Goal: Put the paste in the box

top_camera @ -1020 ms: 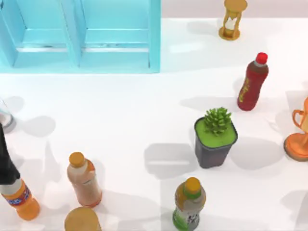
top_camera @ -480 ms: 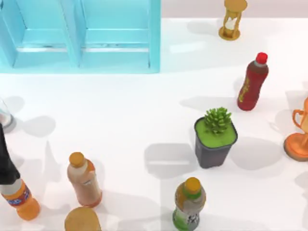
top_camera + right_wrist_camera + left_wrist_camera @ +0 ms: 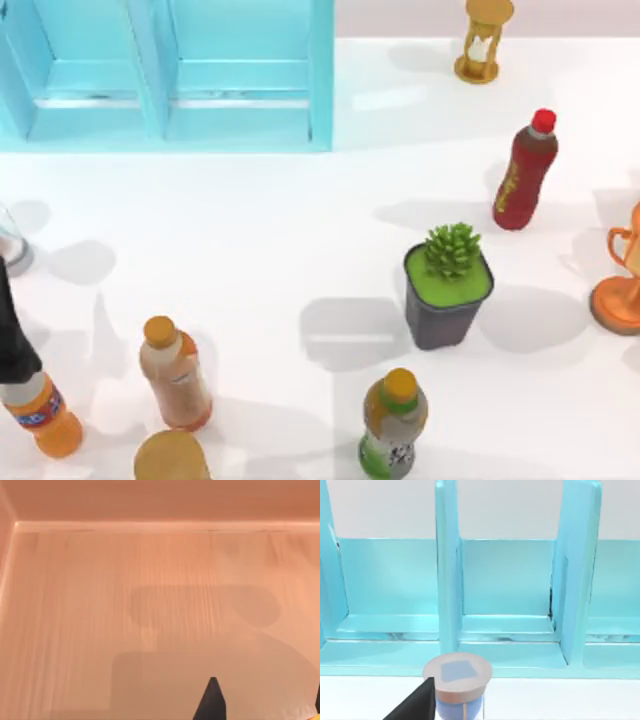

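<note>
The box [image 3: 320, 75], light-blue and translucent with thick walls, sits open at the worktop's far left; dividers split it into compartments. The left wrist view faces its bays [image 3: 507, 575]. The paste cannot be made out.

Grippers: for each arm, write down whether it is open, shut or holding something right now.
Left gripper, facing the box: cannot be told.
Right gripper, facing a wooden surface: cannot be told.
</note>
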You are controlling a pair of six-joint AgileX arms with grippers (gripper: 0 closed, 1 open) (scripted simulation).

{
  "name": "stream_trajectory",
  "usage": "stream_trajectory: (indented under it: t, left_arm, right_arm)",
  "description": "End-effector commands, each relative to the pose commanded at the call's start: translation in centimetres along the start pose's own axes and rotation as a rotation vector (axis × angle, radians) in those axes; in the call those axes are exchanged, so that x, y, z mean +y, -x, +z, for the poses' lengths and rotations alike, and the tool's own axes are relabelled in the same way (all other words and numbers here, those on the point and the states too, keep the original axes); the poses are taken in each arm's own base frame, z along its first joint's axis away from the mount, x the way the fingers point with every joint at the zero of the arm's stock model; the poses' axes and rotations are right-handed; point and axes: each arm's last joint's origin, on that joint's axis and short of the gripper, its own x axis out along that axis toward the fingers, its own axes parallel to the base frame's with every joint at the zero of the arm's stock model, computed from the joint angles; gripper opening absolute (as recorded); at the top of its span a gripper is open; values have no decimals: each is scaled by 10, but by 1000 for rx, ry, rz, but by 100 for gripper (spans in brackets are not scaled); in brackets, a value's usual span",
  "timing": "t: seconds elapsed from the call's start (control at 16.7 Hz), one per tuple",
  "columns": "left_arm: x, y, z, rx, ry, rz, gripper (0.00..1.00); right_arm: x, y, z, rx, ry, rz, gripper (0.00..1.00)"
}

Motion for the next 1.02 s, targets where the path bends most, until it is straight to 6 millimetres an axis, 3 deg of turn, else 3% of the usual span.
stream_trajectory:
  t: [0.72, 1.02]
  left_arm:
    - [0, 0, 0, 0, 0, 0, 100]
    - [0, 0, 0, 0, 0, 0, 100]
  right_arm:
    - [0, 0, 0, 0, 0, 0, 98]
    - [0, 0, 0, 0, 0, 0, 100]
